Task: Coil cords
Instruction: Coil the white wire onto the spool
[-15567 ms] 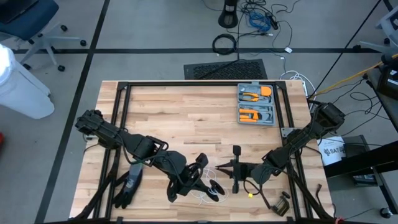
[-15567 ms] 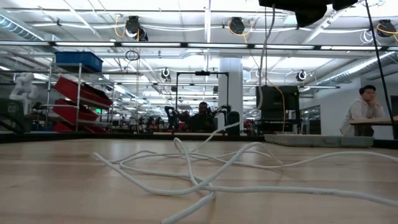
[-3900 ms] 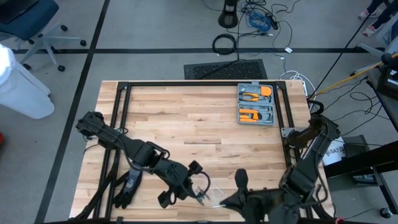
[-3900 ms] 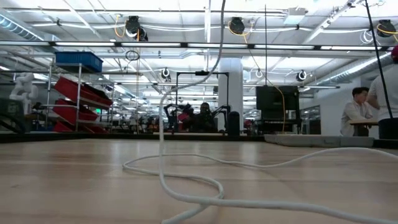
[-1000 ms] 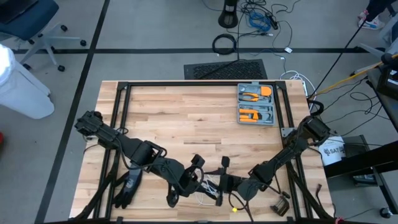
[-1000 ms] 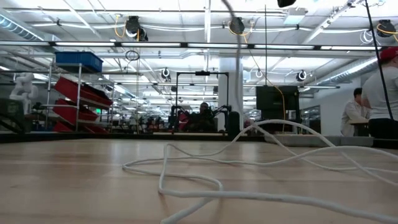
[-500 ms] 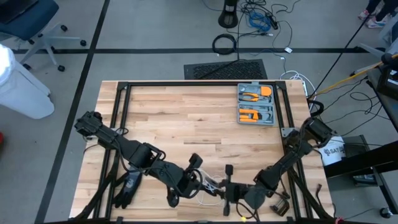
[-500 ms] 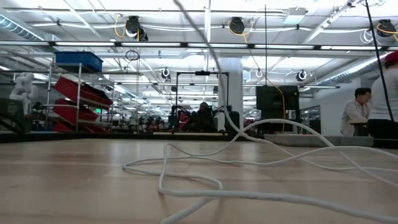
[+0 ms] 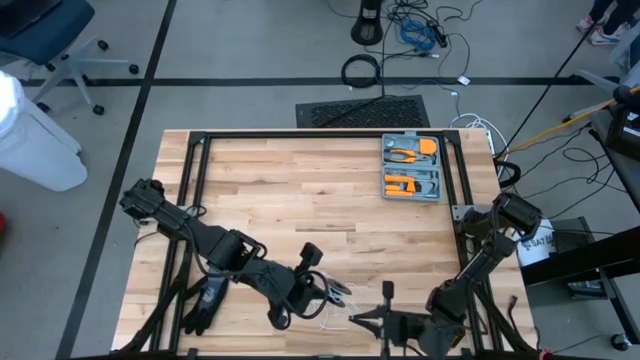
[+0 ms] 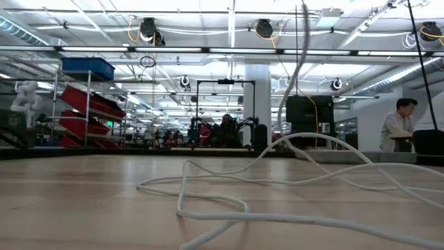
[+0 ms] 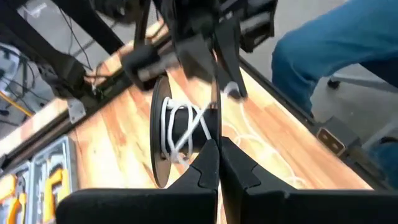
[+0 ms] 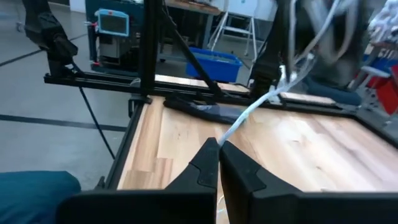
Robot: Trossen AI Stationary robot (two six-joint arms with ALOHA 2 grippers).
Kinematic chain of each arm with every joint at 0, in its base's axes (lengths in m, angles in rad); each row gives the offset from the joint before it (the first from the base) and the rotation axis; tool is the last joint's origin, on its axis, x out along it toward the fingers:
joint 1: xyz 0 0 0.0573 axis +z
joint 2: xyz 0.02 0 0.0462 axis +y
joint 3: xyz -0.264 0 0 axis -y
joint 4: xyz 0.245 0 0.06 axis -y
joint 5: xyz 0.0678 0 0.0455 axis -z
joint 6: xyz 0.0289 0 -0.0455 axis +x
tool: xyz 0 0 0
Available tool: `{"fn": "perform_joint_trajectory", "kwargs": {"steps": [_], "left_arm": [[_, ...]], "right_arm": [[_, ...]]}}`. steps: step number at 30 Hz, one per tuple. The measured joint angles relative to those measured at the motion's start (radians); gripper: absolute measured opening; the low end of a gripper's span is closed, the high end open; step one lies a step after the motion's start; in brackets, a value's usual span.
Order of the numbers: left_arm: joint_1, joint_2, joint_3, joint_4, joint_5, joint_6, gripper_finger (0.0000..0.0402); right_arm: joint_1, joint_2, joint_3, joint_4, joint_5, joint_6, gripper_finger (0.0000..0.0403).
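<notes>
1. The right gripper [image 9: 352,319] sits low at the table's near edge, about six o'clock on the top seen from above. Its two dark fingers [image 12: 211,163] are pressed together, pinching the white cord [image 12: 249,115], which runs taut from the fingertips toward the other arm.

2. The left gripper [image 9: 322,288] lies just at ten o'clock of the right one, close but apart. Its fingers [image 11: 214,163] are also closed tight on a dark spool [image 11: 180,134], around whose core the cord [image 11: 180,127] crosses in several white turns.

3. The wooden table [image 9: 300,190] fills the middle of the overhead view, ringed by a black frame [image 9: 195,140].

4. A grey tool tray [image 9: 412,168] with orange-handled tools rests at about one o'clock on the table, well apart from both grippers.

5. A dark glove-like object [image 9: 205,300] lies at eight o'clock, beside the left arm.

6. Loose slack of the cord [image 10: 229,201] lies in open loops on the wood, one strand rising straight up out of the low view.

7. A ring of thick black cable [image 9: 361,70] sits on the floor at twelve o'clock beyond the table, with a tangle of blue and black wires [image 9: 420,30] past it.

8. A person [image 10: 401,125] sits in the room at three o'clock of the low view.
</notes>
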Motion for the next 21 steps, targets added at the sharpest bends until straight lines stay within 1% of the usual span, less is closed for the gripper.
{"fn": "perform_joint_trajectory", "kwargs": {"steps": [4,9,15,18,21], "left_arm": [[0.000,0.000,0.000,-0.028,0.021,-0.026,0.0000],[0.000,0.000,0.000,-0.039,0.127,-0.055,0.0000],[0.000,0.000,0.000,-0.036,0.184,-0.057,0.0000],[0.000,0.000,0.000,-0.031,0.192,-0.058,0.0000],[0.000,0.003,0.000,-0.014,0.196,-0.059,0.0000]], "right_arm": [[0.018,-0.035,0.000,0.002,0.030,-0.049,0.0000],[0.029,-0.091,0.000,0.012,0.102,-0.148,0.0000],[0.018,-0.157,0.000,0.019,0.101,-0.270,0.0000],[0.009,-0.182,0.000,0.027,0.097,-0.335,0.0000],[-0.006,-0.201,0.000,0.038,0.045,-0.390,0.0000]]}}
